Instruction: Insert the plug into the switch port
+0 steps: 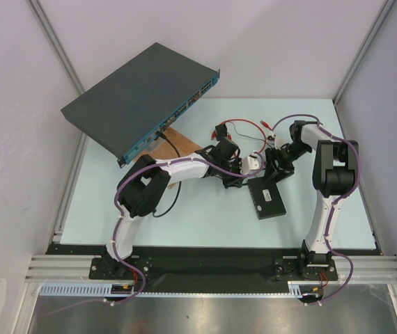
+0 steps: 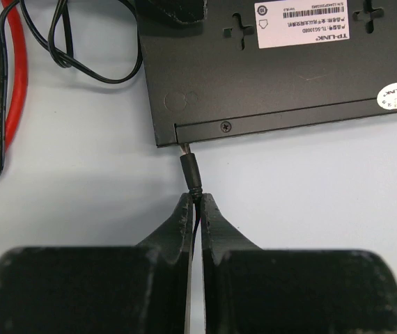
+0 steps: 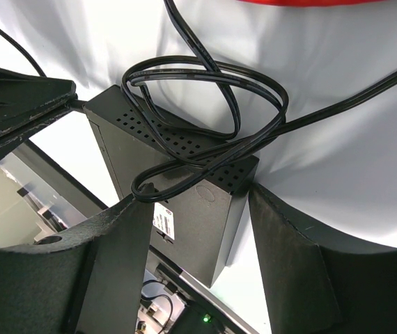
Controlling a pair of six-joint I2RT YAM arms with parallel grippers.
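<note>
slim black plug, metal tip at switch port, tail tight in left gripper

Top view high, looking down; wrist views close, low; all share small black box

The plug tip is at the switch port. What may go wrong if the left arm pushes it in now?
1. The left gripper pinches the wire right behind the plug, not its body. The plug looks slightly tilted at the port, so a push may buckle the wire instead of seating it.
2. A black cable loops over the switch under the right gripper and could snag.
</note>
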